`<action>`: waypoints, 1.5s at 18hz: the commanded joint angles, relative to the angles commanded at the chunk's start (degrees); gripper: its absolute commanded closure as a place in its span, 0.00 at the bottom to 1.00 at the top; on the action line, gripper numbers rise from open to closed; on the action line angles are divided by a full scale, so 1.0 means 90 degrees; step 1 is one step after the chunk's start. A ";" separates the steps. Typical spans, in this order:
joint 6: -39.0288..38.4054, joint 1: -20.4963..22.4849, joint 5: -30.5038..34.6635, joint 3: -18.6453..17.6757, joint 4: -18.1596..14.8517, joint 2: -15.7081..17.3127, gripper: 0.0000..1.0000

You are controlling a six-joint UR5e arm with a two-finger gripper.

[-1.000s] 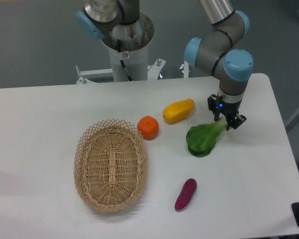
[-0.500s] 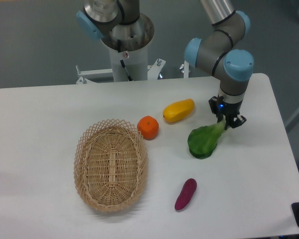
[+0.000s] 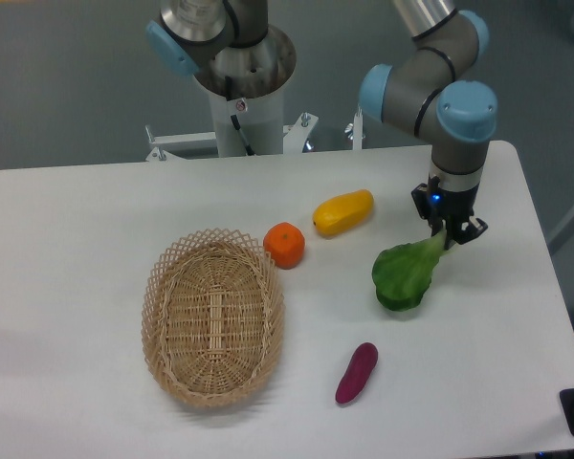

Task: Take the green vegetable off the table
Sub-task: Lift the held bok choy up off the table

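Note:
The green vegetable [image 3: 405, 275] has broad dark green leaves and a pale stalk that points up and to the right. My gripper [image 3: 451, 232] is shut on the end of that stalk, at the right side of the white table [image 3: 67, 249]. The leaves hang down and to the left from the gripper; whether they still touch the tabletop I cannot tell.
A woven oval basket [image 3: 213, 317] lies left of centre. An orange [image 3: 284, 245] and a yellow oblong fruit [image 3: 343, 211] sit just left of the vegetable. A purple eggplant-like piece [image 3: 357, 372] lies nearer the front. The arm's base column [image 3: 239, 91] stands behind the table.
The gripper has moved to the right and slightly up with the vegetable's stalk in it, and the leaves have followed to the right.

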 joint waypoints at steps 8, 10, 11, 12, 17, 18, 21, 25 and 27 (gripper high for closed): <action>-0.1297 -0.0263 -0.1056 0.0497 -0.0351 0.0225 0.67; -0.1746 -0.0341 -0.1105 0.0663 -0.0517 0.0332 0.67; -0.1845 -0.0351 -0.1115 0.0722 -0.0586 0.0352 0.67; -0.1904 -0.0351 -0.1134 0.0771 -0.0615 0.0362 0.67; -0.2656 -0.0595 -0.1193 0.1278 -0.0751 0.0352 0.67; -0.2666 -0.0605 -0.1193 0.1415 -0.0946 0.0342 0.67; -0.2637 -0.0596 -0.1184 0.1864 -0.1610 0.0294 0.68; -0.2569 -0.0576 -0.1164 0.2246 -0.2090 0.0235 0.69; -0.2501 -0.0566 -0.1164 0.2246 -0.2129 0.0235 0.70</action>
